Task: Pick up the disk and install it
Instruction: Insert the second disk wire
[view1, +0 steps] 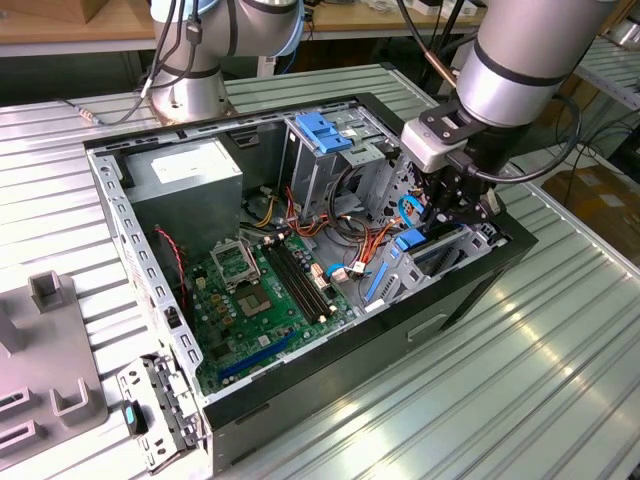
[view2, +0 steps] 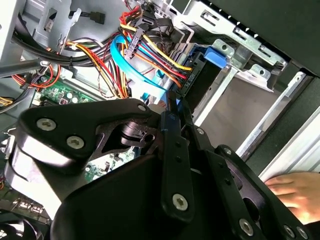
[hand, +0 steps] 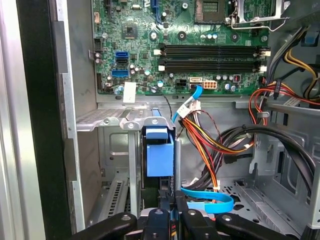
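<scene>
- My pincer (view1: 447, 213): lowered into the open computer case (view1: 300, 400), at the case's end nearest the counter's (view1: 480, 380) edge on the exterior view's right; its fingers (hand: 192, 220) sit narrow, closed on the edge of the disk.
- Disk (hand: 160, 155): standing on edge in a metal bay (hand: 112, 120) just beside the motherboard; in the first wrist view its blue plastic rail faces up between grey bay walls. In the exterior view the blue end (view1: 410, 240) sits directly under my pincer.
- Motherboard (view1: 265, 290): green, flat on the case floor, memory slots (hand: 212, 57) bare.
- Cables (view2: 145, 47): a red, yellow and orange bundle plus a flat blue ribbon (hand: 210, 200), looped just beside the disk.
- Power supply (view1: 190, 185): grey box in the far corner of the case.
- Blue latch (view1: 322, 133): atop the metal cage, well apart from my pincer.
- A person's hand (view2: 295, 192): resting at the case's outer edge, in the second wrist view.
</scene>
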